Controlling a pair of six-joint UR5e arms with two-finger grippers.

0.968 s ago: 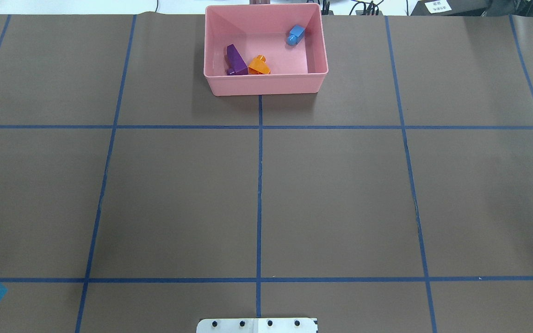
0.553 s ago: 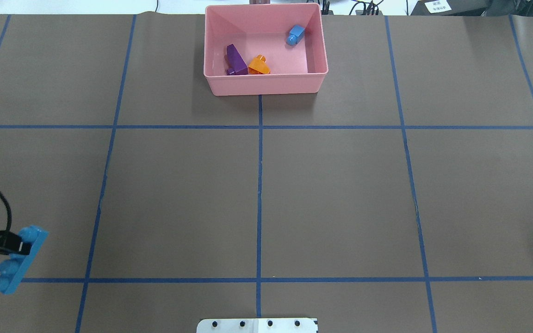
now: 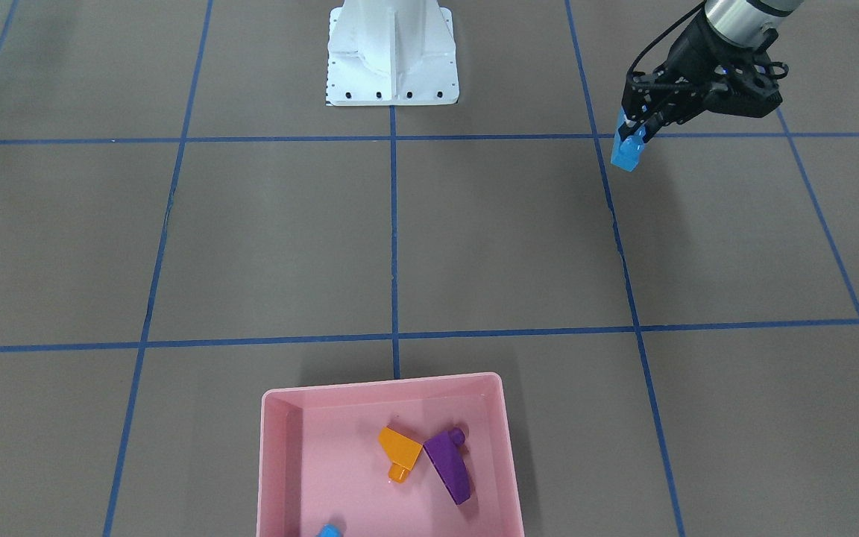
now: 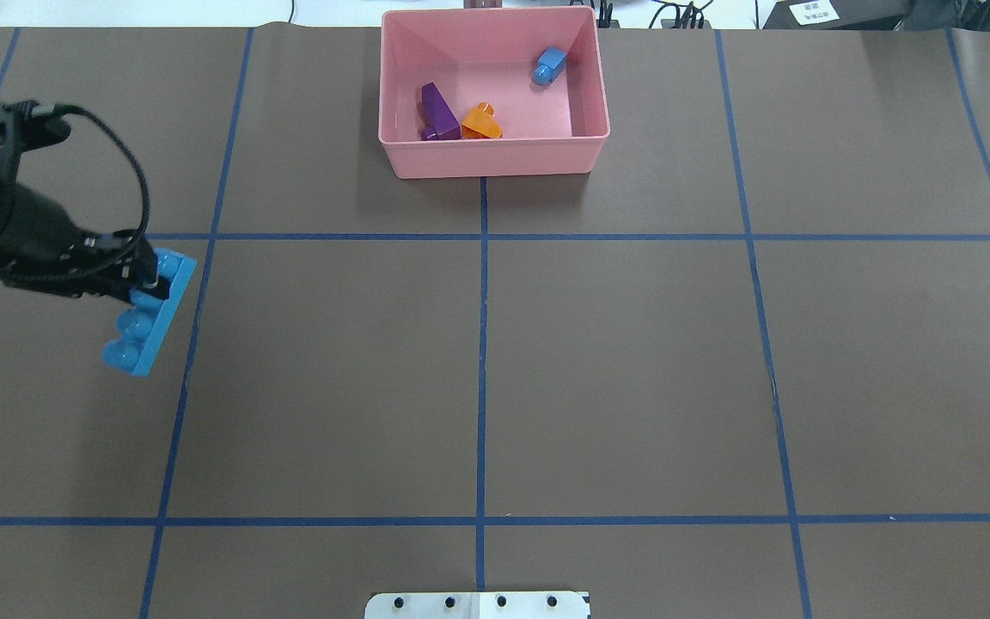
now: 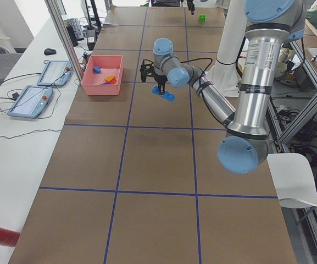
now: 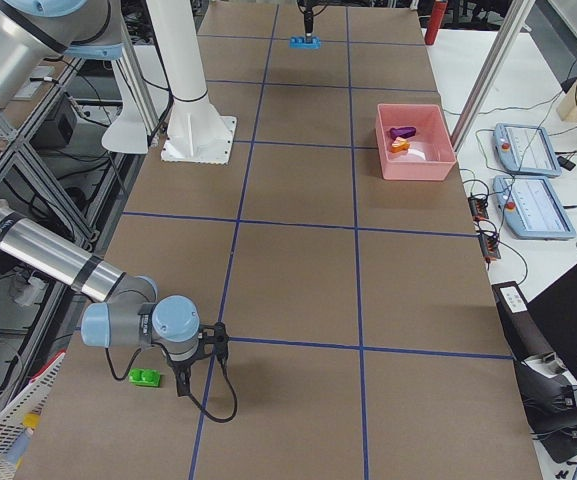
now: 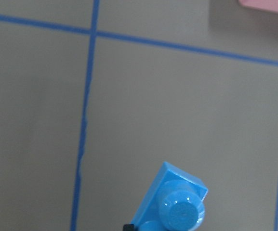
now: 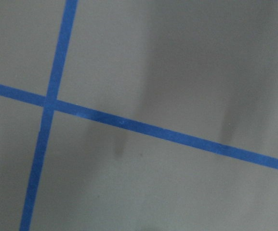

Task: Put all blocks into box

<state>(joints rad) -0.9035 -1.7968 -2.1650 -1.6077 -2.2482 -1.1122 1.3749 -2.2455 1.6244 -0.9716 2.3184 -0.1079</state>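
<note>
Left gripper: you see it (image 4: pixel 144 277) over the left side of the desk (image 4: pixel 632 361), about midway between near and far, its fingers pressed onto one end of the long blue brick.
Long blue brick: it (image 4: pixel 149 315) hangs from that gripper with its free end pointing toward the near side and its studs turned to the left. It appears lifted off the desk and sits well apart from the box.
Box: the pink box (image 4: pixel 495 159) stands at the far edge of the desk, near the middle line of blue tape.
Purple brick: it (image 4: pixel 438 112) lies inside the box, in the near-left part of the floor.
Orange brick: it (image 4: pixel 482 123) is also inside, touching the right side of the purple one.
Small blue brick: it (image 4: pixel 550 64) rests in the box's far-right corner, apart from the other two.
Green brick: it (image 6: pixel 147 377) sits on the desk at the right end, near the robot's edge, outside the box and far from it.
Right gripper: it (image 6: pixel 182 384) points down just beside the green brick. Its fingers are spread wide.
</note>
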